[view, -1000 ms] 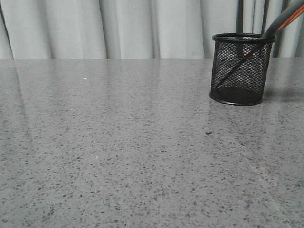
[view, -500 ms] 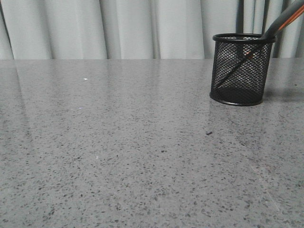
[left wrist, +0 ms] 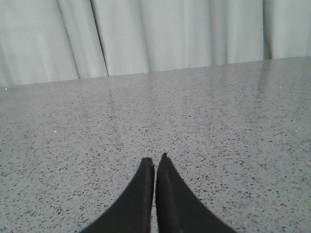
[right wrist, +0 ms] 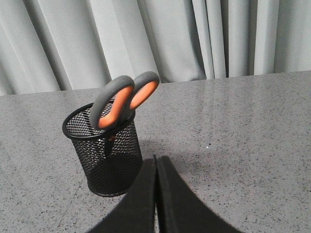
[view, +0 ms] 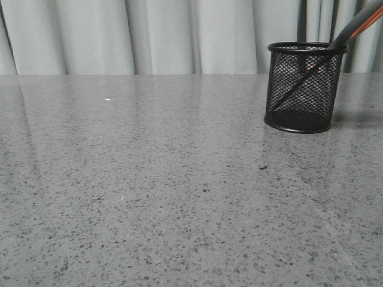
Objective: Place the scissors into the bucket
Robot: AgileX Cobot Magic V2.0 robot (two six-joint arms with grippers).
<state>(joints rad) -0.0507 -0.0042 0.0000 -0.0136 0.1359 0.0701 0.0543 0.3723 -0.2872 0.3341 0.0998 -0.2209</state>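
Note:
The black wire-mesh bucket (view: 304,87) stands upright on the grey speckled table at the far right. The scissors (view: 357,25) stand inside it, blades down, leaning on the rim with the handles sticking out to the upper right. In the right wrist view the bucket (right wrist: 104,150) holds the scissors (right wrist: 123,101), whose grey loops with orange lining rise above the rim. My right gripper (right wrist: 156,159) is shut and empty, just beside the bucket and apart from it. My left gripper (left wrist: 155,158) is shut and empty over bare table. Neither gripper shows in the front view.
Pale pleated curtains (view: 161,36) hang behind the table's far edge. The grey speckled tabletop (view: 149,179) stretches from the bucket to the left and front. A tiny white speck (view: 108,99) lies at the far left.

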